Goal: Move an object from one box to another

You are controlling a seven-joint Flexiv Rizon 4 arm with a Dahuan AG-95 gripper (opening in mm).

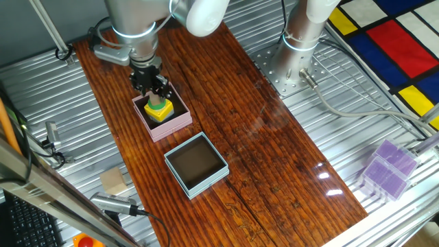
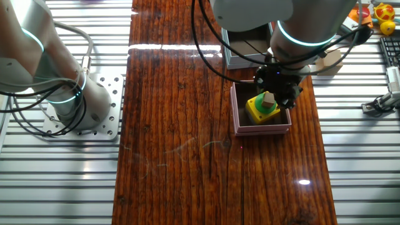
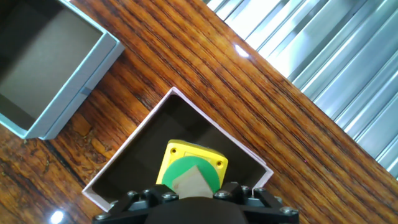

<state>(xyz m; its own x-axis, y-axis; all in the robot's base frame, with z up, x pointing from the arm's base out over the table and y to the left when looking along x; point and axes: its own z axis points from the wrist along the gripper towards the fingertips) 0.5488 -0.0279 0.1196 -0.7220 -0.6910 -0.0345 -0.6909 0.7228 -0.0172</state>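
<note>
The pink box [image 1: 173, 126] stands on the wooden table and holds a yellow block [image 1: 160, 114] with a green disc and a tan knob on top. It also shows in the other fixed view [image 2: 262, 130] and the hand view [image 3: 127, 142]. The block [image 2: 257, 110] [image 3: 180, 154] sits inside it. My gripper [image 1: 155, 95] [image 2: 276, 94] hangs right over the block, with its dark fingers down around the tan knob [image 3: 189, 182]. The fingertips are hidden, so I cannot tell whether they grip. The light blue box [image 1: 214, 175] [image 3: 74, 87] [image 2: 240, 61] with brown lining stands empty beside the pink one.
A second arm's base [image 1: 302, 41] [image 2: 69, 94] is bolted beside the wooden board. A wooden cube [image 1: 114, 182] and a tool lie on the metal slats at the left. Purple plastic cases [image 1: 387, 168] sit at the right.
</note>
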